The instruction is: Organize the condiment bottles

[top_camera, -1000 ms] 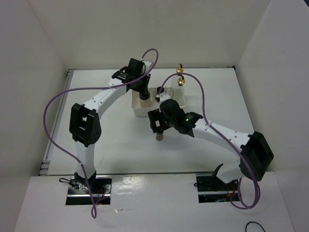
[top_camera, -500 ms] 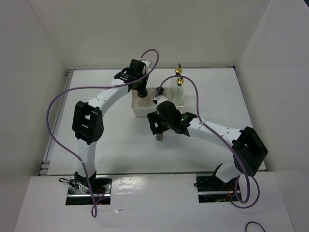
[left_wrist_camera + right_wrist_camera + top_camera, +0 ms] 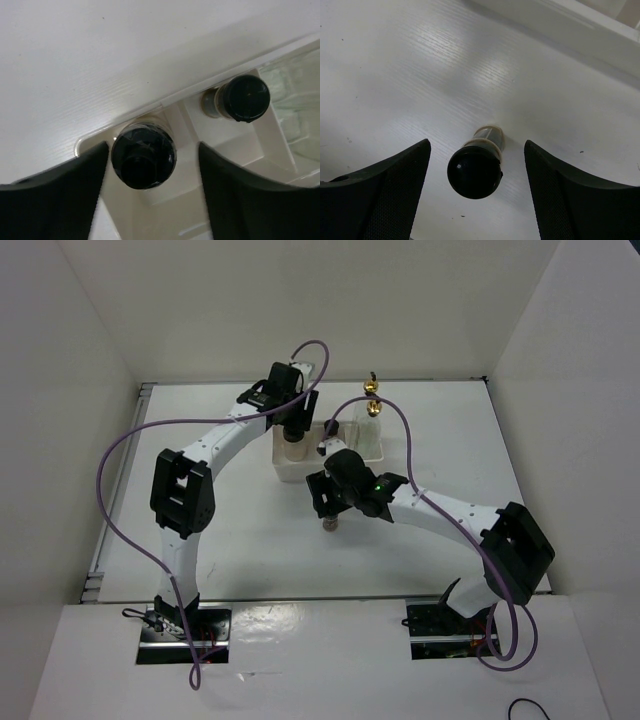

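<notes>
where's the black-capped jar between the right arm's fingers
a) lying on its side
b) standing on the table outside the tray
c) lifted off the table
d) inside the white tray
b: the right wrist view shows the black-capped jar upright on the table between the right fingers, which don't touch it, with the tray off to the far side.

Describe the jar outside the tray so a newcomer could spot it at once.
Find the white tray in the middle of the table. Just off its near edge, a small black-capped jar stands upright on the bare surface, beneath the right gripper. It alone stands outside the tray.
</notes>
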